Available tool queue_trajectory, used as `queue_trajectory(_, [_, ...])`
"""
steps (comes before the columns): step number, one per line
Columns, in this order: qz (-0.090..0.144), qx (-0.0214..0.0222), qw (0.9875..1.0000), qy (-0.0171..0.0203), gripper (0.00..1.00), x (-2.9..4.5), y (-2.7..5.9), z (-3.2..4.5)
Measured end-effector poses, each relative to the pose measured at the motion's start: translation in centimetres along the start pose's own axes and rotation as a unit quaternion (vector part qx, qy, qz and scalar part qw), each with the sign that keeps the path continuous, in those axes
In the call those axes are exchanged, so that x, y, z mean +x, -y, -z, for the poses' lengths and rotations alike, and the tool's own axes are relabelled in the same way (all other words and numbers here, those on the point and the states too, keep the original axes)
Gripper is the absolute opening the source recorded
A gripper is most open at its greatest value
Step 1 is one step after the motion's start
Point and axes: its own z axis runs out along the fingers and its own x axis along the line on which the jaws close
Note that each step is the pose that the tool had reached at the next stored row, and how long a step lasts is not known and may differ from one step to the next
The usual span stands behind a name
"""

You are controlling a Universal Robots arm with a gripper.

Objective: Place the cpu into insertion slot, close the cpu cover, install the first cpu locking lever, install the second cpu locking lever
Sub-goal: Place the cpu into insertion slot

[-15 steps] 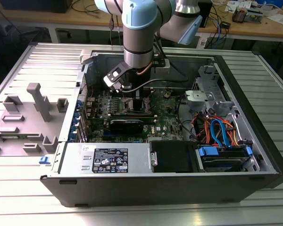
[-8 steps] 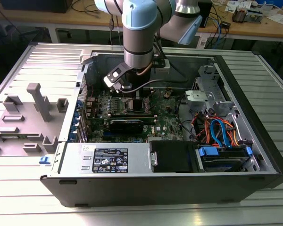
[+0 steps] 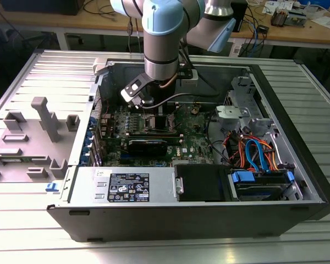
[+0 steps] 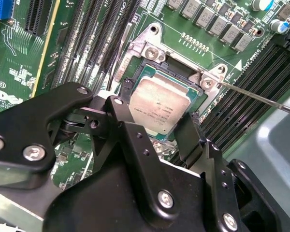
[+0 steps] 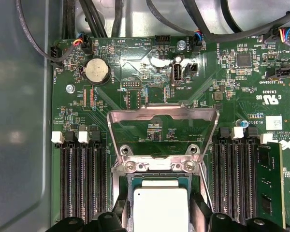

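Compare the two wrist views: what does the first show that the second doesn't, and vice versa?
First wrist view: the cover whole, flipped open, and a coin cell. Second wrist view: a row of grey chokes and a blue connector. Both wrist views: the cpu lying flat in the socket, with the pincer right at it.

Exterior view looks down from afar; both wrist views sit close, sharing the cpu (image 4: 157, 108) (image 5: 160, 209)

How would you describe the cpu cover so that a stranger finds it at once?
Inside the open computer case, look at the green motherboard. The cpu cover is swung open beside the cpu: the one silver metal frame with a window.
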Motion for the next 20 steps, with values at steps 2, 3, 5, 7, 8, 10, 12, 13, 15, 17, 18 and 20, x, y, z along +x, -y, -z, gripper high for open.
queue_trajectory(2, [0.0, 0.0002, 1.0, 0.0002, 0.62, -0.01, 0.0, 0.07])
queue_trajectory(3, [0.0, 0.0002, 1.0, 0.0003, 0.62, 0.02, 0.0, 0.07])
queue_trajectory(5, [0.0, 0.0001, 1.0, 0.0003, 0.62, 0.14, 0.01, 0.07])
queue_trajectory(7, [0.0, 0.0001, 1.0, 0.0003, 0.62, 0.23, 0.0, 0.06])
queue_trajectory(8, [0.0, 0.0002, 1.0, 0.0003, 0.62, 0.23, 0.0, 0.05])
queue_trajectory(10, [0.0, 0.0002, 1.0, 0.0003, 0.62, 0.24, 0.01, 0.02])
queue_trajectory(12, [0.0, 0.0002, 1.0, 0.0003, 0.62, 0.24, 0.01, 0.0])
queue_trajectory(13, [0.0, 0.0002, 1.0, 0.0003, 0.62, 0.24, 0.01, -0.01])
queue_trajectory(15, [0.0, 0.0001, 1.0, 0.0001, 0.62, 0.25, 0.01, 0.0])
queue_trajectory(17, [0.0, 0.0001, 1.0, 0.0002, 0.62, 0.24, 0.01, 0.02])
queue_trajectory(18, [0.0, 0.0002, 1.0, 0.0003, 0.62, 0.24, 0.01, 0.01])
queue_trajectory(20, [0.0, 0.0002, 1.0, 0.0004, 0.62, 0.23, 0.01, -0.02])
